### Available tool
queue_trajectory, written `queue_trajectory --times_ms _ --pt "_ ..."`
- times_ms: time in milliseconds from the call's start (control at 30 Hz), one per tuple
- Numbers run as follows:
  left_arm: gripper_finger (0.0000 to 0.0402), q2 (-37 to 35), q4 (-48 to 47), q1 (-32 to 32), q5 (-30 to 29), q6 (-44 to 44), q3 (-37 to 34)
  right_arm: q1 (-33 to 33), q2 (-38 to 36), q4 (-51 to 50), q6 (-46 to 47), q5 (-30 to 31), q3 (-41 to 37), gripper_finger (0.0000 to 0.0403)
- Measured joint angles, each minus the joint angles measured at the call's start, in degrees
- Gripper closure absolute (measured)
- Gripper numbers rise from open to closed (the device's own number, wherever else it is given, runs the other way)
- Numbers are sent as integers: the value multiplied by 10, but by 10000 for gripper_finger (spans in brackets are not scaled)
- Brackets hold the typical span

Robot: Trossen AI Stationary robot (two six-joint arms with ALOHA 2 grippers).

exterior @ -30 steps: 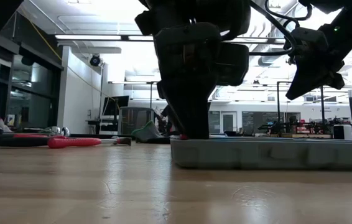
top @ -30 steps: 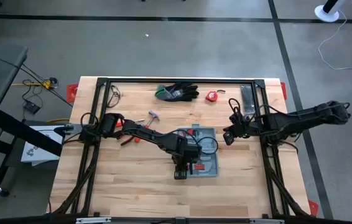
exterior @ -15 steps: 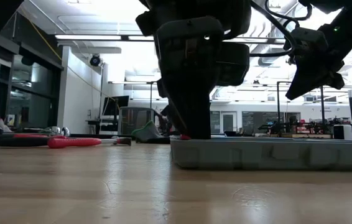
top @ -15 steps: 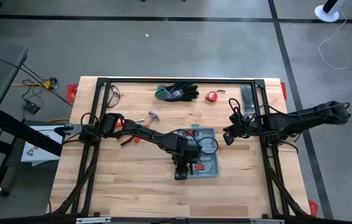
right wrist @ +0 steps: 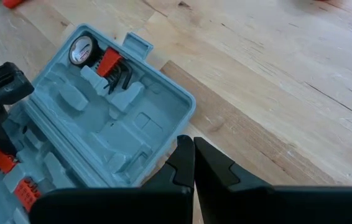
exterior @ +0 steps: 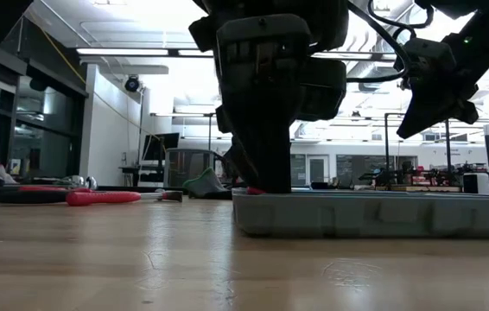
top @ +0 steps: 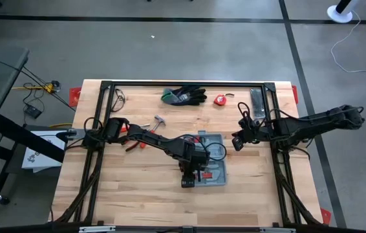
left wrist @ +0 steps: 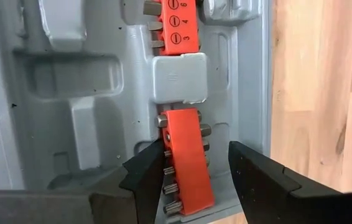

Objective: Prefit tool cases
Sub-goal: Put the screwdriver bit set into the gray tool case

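Tool case (top: 212, 166) lengthwise near-to-far (apparently open)

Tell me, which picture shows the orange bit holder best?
The left wrist view: the orange bit holder shows up close, lying in the case between the left hand's open fingers. Other views show only small orange specks.

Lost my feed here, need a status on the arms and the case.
Left gripper open, straddling red bit holder in the tool case. Right gripper shut, hovering beside case. Nothing in the way.
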Motion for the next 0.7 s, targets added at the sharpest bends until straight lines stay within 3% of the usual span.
queue_trajectory --times_ms 700 --pt "231 -1 -3 4 -4 -5 1 0 0 0 -5 0 0 403"
